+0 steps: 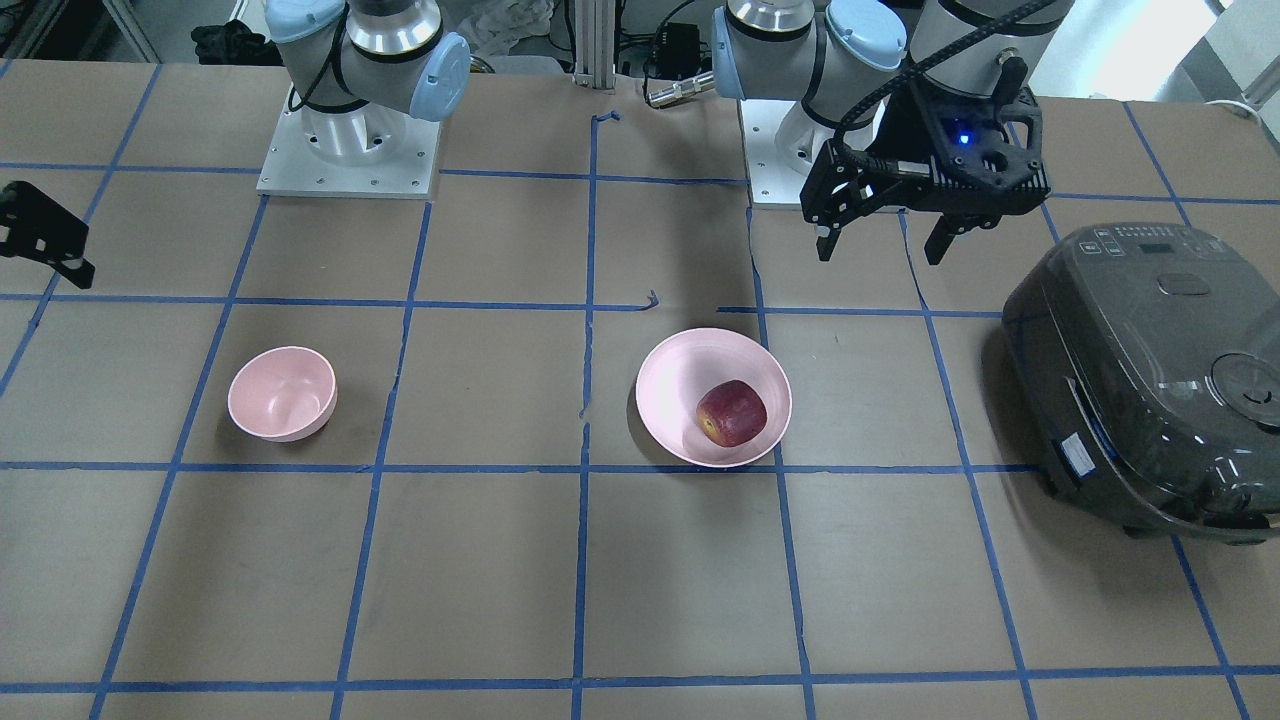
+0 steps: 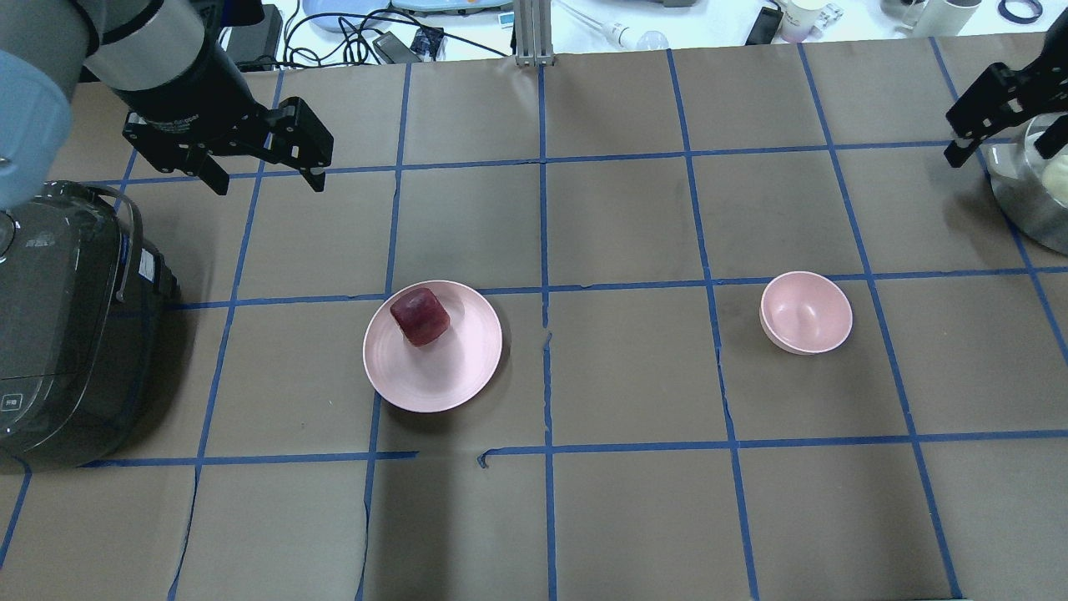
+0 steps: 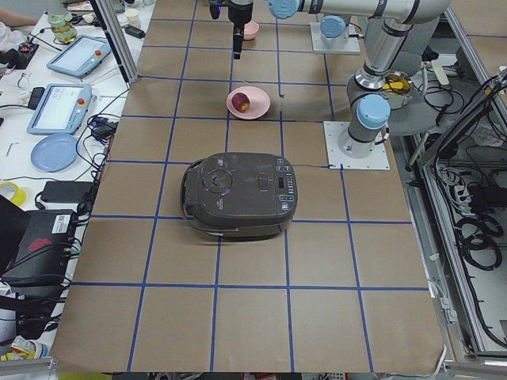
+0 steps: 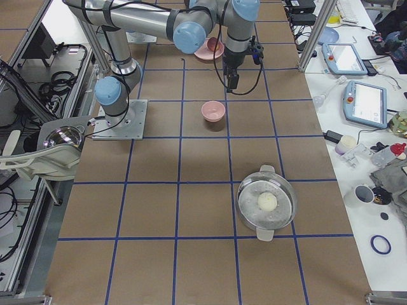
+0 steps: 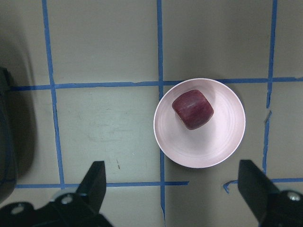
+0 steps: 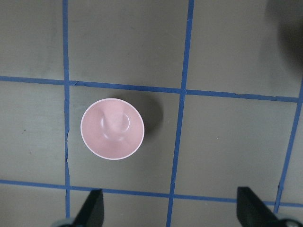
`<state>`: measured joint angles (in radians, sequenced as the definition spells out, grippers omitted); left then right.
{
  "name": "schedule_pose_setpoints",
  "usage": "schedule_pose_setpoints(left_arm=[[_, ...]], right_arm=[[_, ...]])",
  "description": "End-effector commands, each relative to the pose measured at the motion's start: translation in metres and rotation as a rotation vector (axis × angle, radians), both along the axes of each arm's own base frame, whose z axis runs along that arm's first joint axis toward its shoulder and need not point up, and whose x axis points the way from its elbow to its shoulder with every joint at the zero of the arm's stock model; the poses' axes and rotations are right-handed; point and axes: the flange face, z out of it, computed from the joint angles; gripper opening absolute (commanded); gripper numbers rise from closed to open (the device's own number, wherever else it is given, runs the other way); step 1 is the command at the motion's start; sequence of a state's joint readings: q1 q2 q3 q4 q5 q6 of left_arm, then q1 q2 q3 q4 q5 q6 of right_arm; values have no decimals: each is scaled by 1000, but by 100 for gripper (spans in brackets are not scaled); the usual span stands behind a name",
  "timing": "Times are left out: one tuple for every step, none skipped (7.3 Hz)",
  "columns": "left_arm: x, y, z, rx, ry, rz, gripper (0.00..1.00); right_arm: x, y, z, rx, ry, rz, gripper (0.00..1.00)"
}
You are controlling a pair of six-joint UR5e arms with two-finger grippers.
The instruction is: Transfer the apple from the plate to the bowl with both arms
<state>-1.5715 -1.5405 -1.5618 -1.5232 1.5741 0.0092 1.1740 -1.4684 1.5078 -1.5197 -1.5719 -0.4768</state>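
Observation:
The dark red apple lies on the wide pale pink plate, toward its edge away from the robot; both also show in the overhead view, apple on plate. My left gripper is open and empty, raised above the table behind the plate, to its outer side. The left wrist view shows the apple ahead between the spread fingers. The small deep pink bowl stands empty. My right gripper is open and empty, high beyond the bowl.
A dark rice cooker with its lid shut stands at the table's left end, close to my left arm. A steel pot with a white ball in it stands at the right end. Blue tape lines grid the brown table.

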Motion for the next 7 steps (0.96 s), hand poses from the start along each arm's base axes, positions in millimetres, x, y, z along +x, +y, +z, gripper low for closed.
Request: schedule_pose_setpoints(left_arm=[[0,-2,-6,10,3,13,100],[0,-10,-19,31,4,37,100],[0,-13,-44,74,5,88,100],[0,-18,-73,62,8,121,100],[0,-15,-107,93,8,198,100],[-1,-17,-143,107,11,300,100],[-14,-14,-177,132,40,390,100]], right_arm=[[-4,-10,-128,44,-19,-6,100],[-3,-8,-172,35,-15,-6,100],[0,-3,-200,59,-26,-7,100],[2,1,-211,79,-36,-8,100],[6,3,-218,93,-40,-5,100],[7,4,-219,101,-44,-5,100],[11,10,-229,117,-63,-10,100]])
